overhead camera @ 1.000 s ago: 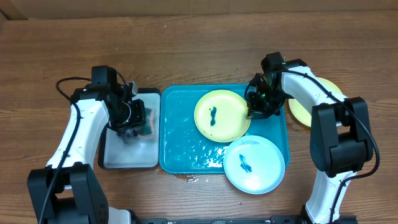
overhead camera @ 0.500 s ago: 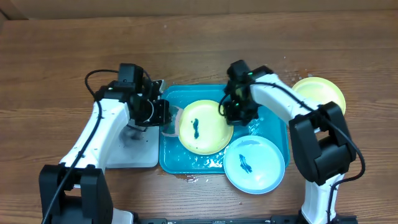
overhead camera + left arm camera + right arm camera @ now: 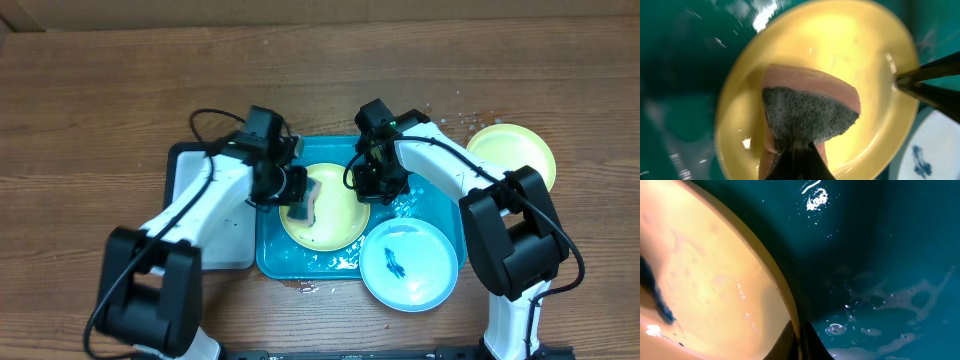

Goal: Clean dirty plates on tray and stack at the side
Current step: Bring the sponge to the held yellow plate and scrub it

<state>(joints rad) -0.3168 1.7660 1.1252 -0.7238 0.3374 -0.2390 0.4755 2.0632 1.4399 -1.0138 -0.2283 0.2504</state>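
Nearest, the smeared blue plate [image 3: 408, 264] overhangs the tray [image 3: 272, 250] at 5 o'clock. Beyond it, the left tool [image 3: 297, 190] clenches a sponge [image 3: 311, 203] against the yellow-green plate [image 3: 335, 228]. The right tool [image 3: 370, 186] pinches that plate's 3 o'clock rim, probably to steady it. Farthest, at 2 o'clock, another plate [image 3: 510, 150] sits on the tabletop [image 3: 100, 90]. The sponge hides the yellow plate's left part.

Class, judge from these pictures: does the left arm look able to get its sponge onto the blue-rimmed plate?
Probably yes. The blue-rimmed plate lies uncovered beside the yellow plate under the sponge; the right gripper holds that plate's rim, out of the way.
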